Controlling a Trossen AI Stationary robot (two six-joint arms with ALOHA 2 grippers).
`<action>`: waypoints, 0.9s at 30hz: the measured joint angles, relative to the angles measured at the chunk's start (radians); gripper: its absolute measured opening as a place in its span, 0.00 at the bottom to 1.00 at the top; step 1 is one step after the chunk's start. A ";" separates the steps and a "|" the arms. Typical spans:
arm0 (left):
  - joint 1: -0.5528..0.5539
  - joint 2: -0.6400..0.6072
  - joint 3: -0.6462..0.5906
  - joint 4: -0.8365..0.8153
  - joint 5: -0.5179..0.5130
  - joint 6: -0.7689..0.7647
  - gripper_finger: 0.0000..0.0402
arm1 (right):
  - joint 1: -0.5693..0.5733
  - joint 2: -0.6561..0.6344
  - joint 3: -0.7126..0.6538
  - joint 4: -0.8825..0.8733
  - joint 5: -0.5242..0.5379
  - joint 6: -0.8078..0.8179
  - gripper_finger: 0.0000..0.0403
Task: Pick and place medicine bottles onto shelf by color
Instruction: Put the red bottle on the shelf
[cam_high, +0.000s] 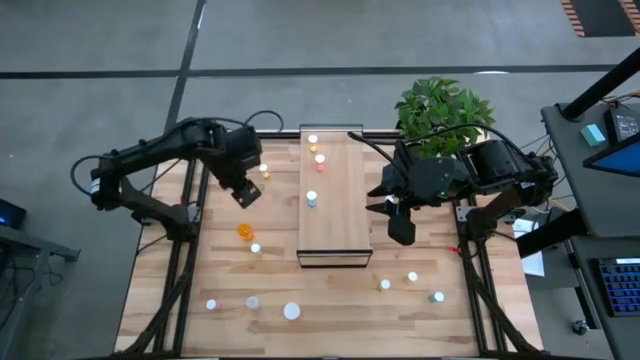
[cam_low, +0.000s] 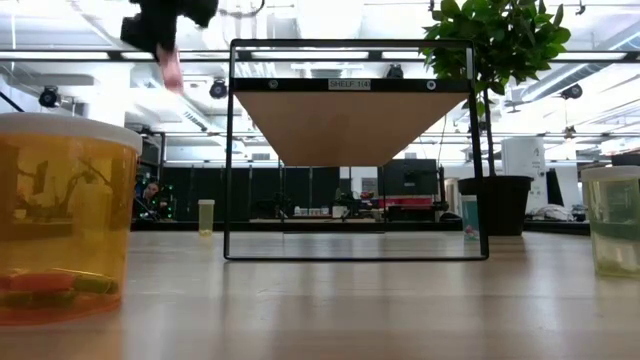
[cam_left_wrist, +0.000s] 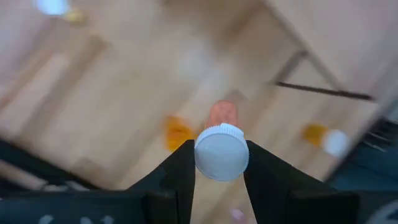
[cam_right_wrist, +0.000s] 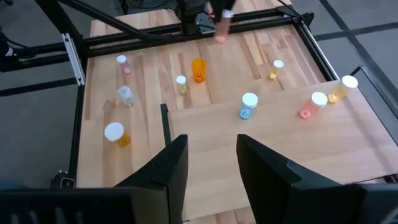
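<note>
Pale wood, two items: your worktop (cam_high: 200, 270) and the narrower shelf (cam_high: 335, 215) lying along its middle.

Left gripper (cam_left_wrist: 221, 155): raised over the worktop left of the shelf, pinching a pinkish-orange bottle (cam_left_wrist: 222, 146) by its white cap, body hanging below. You can count that one as in hand, in the air.

Right gripper (cam_right_wrist: 211, 163): hovers above the shelf's right edge, jaws spread, nothing between them.

Shelf stock: blue bottle (cam_right_wrist: 248, 104) near mid-board; pink bottle (cam_right_wrist: 313, 104) and yellow bottle (cam_right_wrist: 344, 87) at the far end by the plant (cam_high: 443, 108).

Worktop stock: loose bottles to the left, right and near side of the shelf, among them an orange bottle (cam_high: 244, 231) left of the shelf and a bigger white-capped bottle (cam_high: 291, 311) by the near edge.

Handling: judge these light, stiff plastic, smooth and round, apt to tip or roll. Take them across the cap or just under it, square on.

Hard to read: the left wrist view blurs everything behind the held bottle. The low view crops the left arm and fills its edges with two near bottles. Several body colours in the high view are too small to call.
</note>
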 joint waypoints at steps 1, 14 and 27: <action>-0.035 0.007 0.025 0.001 0.009 -0.024 0.25 | 0.000 0.000 0.000 0.000 0.000 -0.004 0.32; -0.401 0.261 0.428 0.003 0.001 -0.125 0.25 | 0.000 0.000 -0.001 -0.001 -0.002 -0.044 0.32; -0.394 0.545 0.587 0.001 -0.184 0.117 0.25 | 0.000 -0.001 -0.003 -0.033 -0.006 -0.054 0.32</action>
